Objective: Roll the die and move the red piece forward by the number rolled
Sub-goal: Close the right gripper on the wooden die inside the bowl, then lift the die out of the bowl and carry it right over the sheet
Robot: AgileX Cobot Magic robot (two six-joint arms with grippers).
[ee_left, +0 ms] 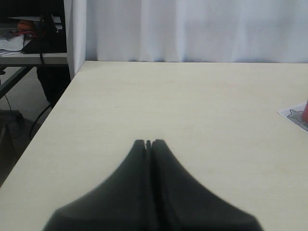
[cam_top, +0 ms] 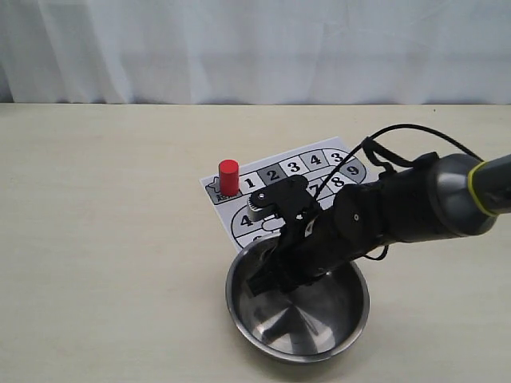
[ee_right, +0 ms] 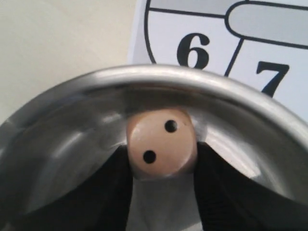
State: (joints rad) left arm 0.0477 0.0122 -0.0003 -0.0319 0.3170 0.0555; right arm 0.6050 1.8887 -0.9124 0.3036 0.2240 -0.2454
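The die (ee_right: 161, 143), a light-tan cube showing a two-pip face, sits between the black fingers (ee_right: 111, 190) of my right gripper (ee_right: 162, 156). Both fingers press its sides, low inside the steel bowl (ee_right: 159, 73). In the exterior view my right gripper (cam_top: 267, 279) reaches down into the bowl (cam_top: 239, 311) and hides the die. The red piece (cam_top: 228, 176) stands upright on the start square at the left end of the numbered board (cam_top: 319, 162). My left gripper (ee_left: 149, 143) is shut with nothing in it, over bare table, with the red piece (ee_left: 305, 110) just visible at the picture's edge.
The bowl overlaps the near edge of the paper board (ee_right: 202, 29), by squares 6 and 7. A white curtain (cam_top: 255, 48) hangs behind the table. The table's left edge (ee_left: 57, 101) drops off beside a shelf.
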